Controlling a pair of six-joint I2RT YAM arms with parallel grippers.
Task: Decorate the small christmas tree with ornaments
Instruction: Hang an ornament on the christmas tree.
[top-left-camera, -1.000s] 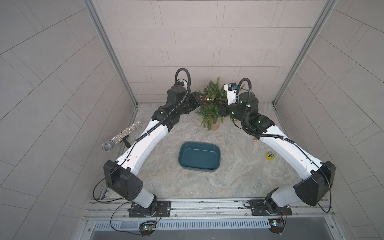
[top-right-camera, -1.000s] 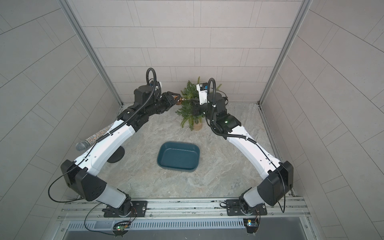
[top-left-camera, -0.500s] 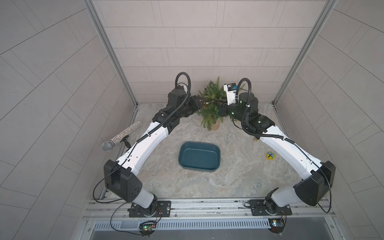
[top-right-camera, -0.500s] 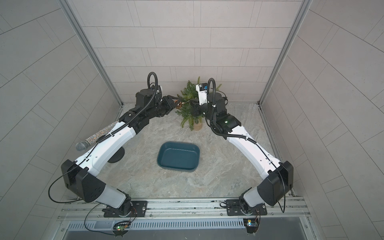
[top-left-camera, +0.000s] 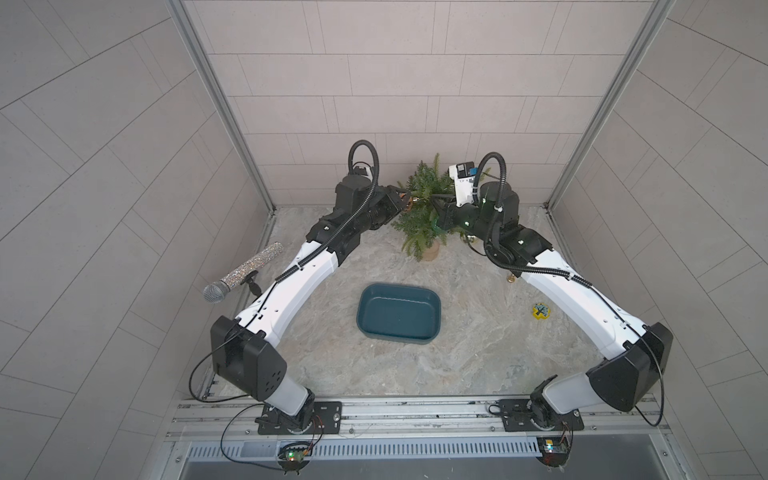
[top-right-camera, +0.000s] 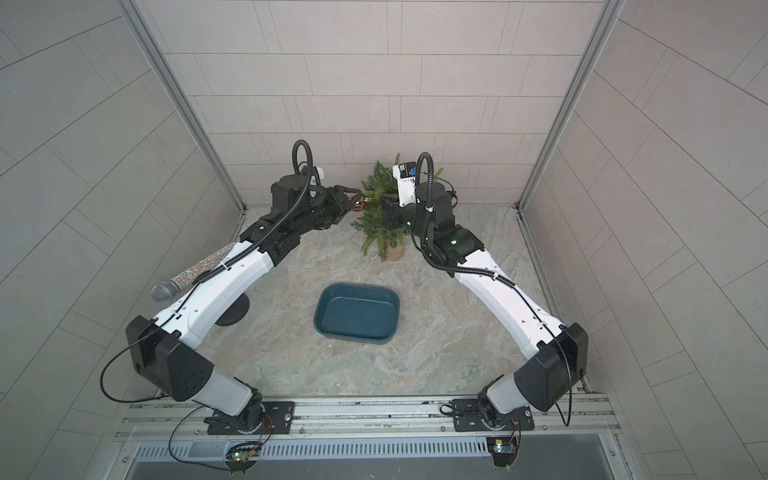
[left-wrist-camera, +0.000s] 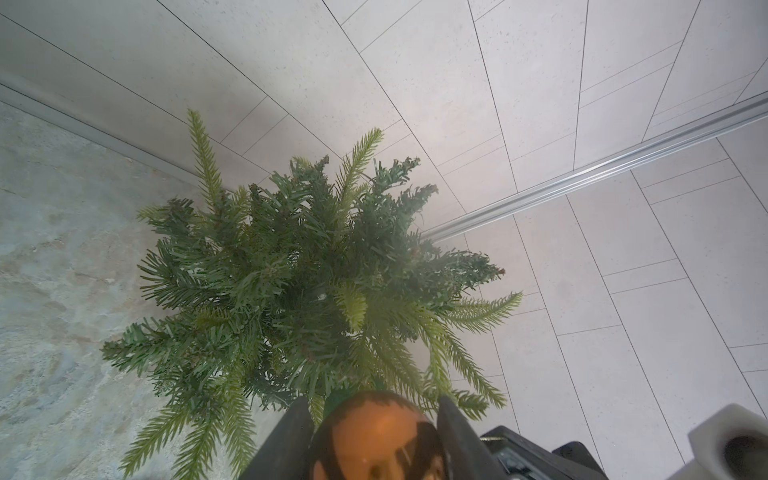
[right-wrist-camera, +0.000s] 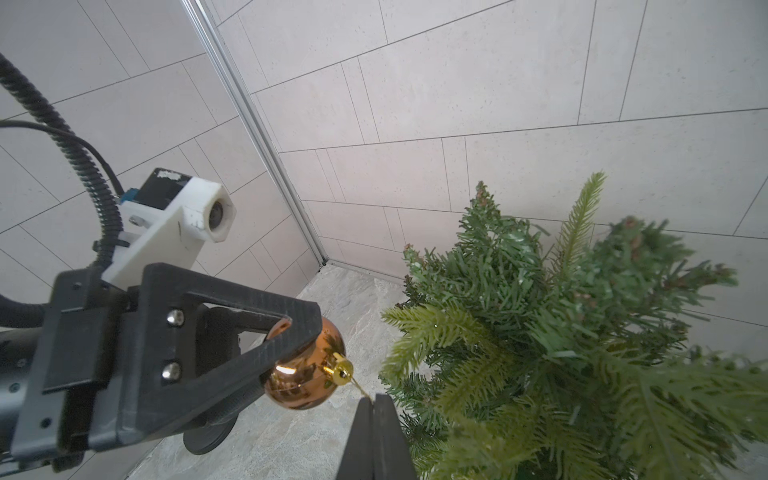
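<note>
The small christmas tree (top-left-camera: 420, 210) stands on its tan base (top-left-camera: 430, 252) near the back wall, in both top views (top-right-camera: 376, 216). My left gripper (left-wrist-camera: 374, 401) is shut on a copper-orange ornament (left-wrist-camera: 376, 440), held just left of the tree's upper branches (right-wrist-camera: 305, 376). My right gripper (right-wrist-camera: 374, 400) is shut, pinching the thin gold string (right-wrist-camera: 358, 386) that runs from the ornament's gold cap (right-wrist-camera: 341, 371). The two grippers meet at the tree's left side (top-left-camera: 409, 201). A patch of green, possibly another ornament (top-left-camera: 435, 225), shows low in the branches.
A dark teal tray (top-left-camera: 398, 286) lies mid-table. A glittery microphone (top-left-camera: 245, 270) on a stand is at the left edge. A tiny gold bell (top-left-camera: 510, 279) and a yellow disc (top-left-camera: 541, 310) lie by the right arm. Walls close in behind the tree.
Hardly anything: the left wrist has shifted a touch beside the tree, and both grips stay as they were.
</note>
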